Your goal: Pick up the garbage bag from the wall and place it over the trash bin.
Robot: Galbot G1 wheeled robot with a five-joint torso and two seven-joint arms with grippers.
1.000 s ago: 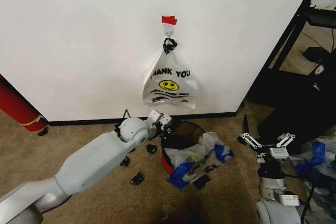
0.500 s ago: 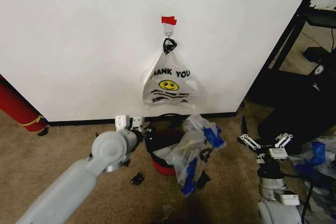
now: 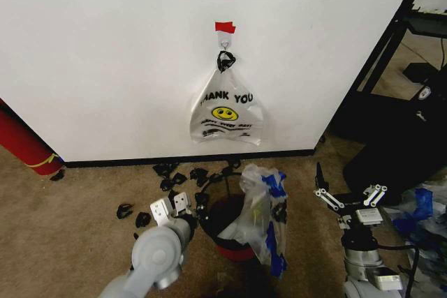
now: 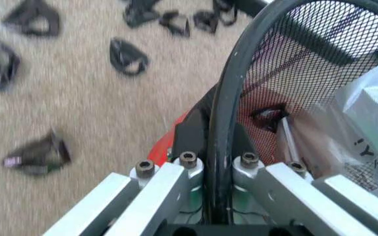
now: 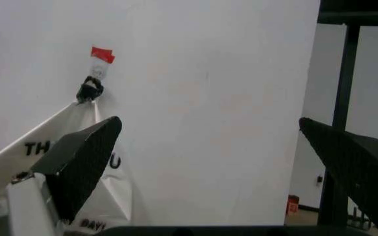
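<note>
Left end effector (image 3: 174,207) clamped on trash bin (image 3: 225,222) rim, garbage bag (image 3: 262,214) draped over it, black scraps (image 3: 181,176) around, right end effector (image 3: 349,195) spread open.

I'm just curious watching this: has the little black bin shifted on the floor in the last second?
Yes. The trash bin has come away from the wall's baseboard, toward the robot, the left gripper clamped on its rim.

Lighting is bright and even. The wall (image 3: 105,54) shows mild glare. The left wrist view is motion-blurred; carpet (image 4: 77,113) detail is smeared.
</note>
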